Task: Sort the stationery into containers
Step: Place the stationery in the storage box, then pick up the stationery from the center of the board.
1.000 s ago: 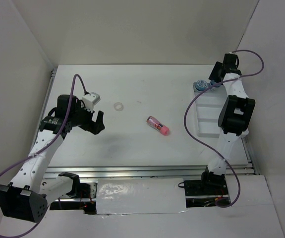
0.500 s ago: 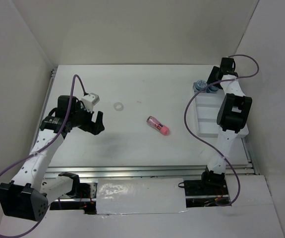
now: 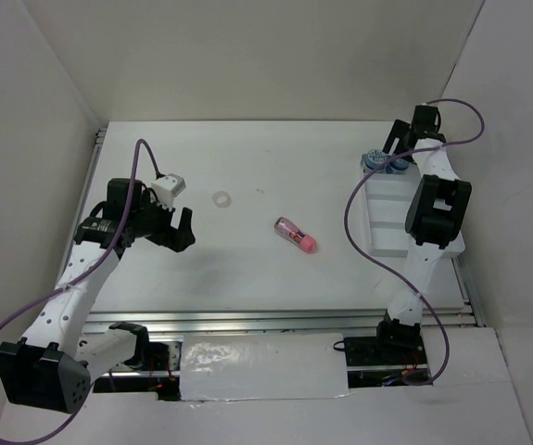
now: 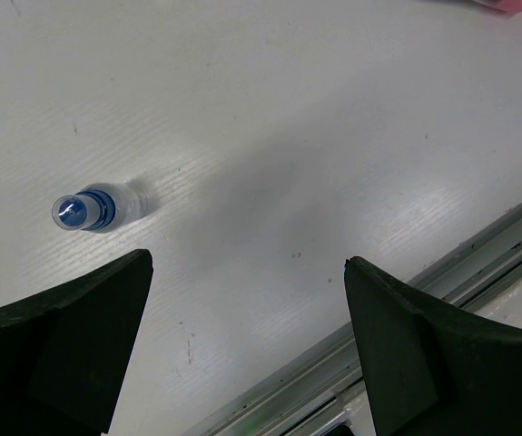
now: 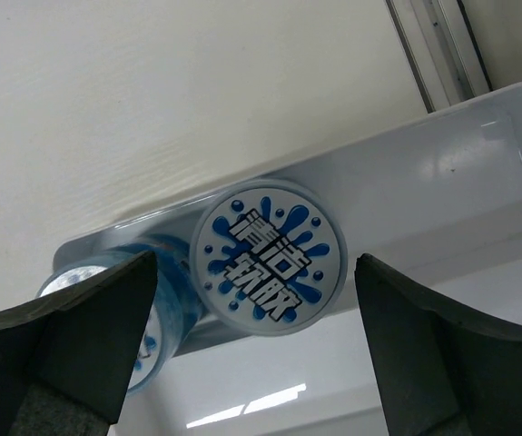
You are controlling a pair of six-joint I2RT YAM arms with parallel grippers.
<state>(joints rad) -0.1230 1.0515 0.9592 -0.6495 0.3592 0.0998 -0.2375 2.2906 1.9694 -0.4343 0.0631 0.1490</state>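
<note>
White all round on this one: pale walls (image 3: 247, 56) box in three sides, and the table (image 3: 247, 273) is a white sheet with faint ribbing, a few dark specks and a greyish smudge near the middle. Metal rail (image 3: 275, 318) runs along the near edge, just ahead of the arm bases.

Left gripper (image 4: 249, 263) hangs over the left part of the table with its jaws spread wide and nothing between them. Its wrist camera shows the tiny blue-capped bottle (image 4: 93, 209) standing upright on the bare surface, just beyond the left finger and not touching it (can't pick it out from overhead, the arm covers that spot).

Right gripper (image 5: 256, 262) is over at the far right, above the far end of the tray (image 3: 387, 236). Its fingers are well apart, with clear gaps either side of the blue pot (image 5: 267, 256) with the splash-print lid, so it isn't gripping anything. That pot sits in the tray's end compartment against the far wall. The second blue pot (image 5: 165, 304) is just beside it on the left, partly hidden behind a finger.

Out on the open table, the pink tube (image 3: 295, 235) lies on its side near the centre, angled, pink cap toward the near right. The translucent ring (image 3: 221, 198) lies flat further back and to the left, well apart from the tube.
</note>
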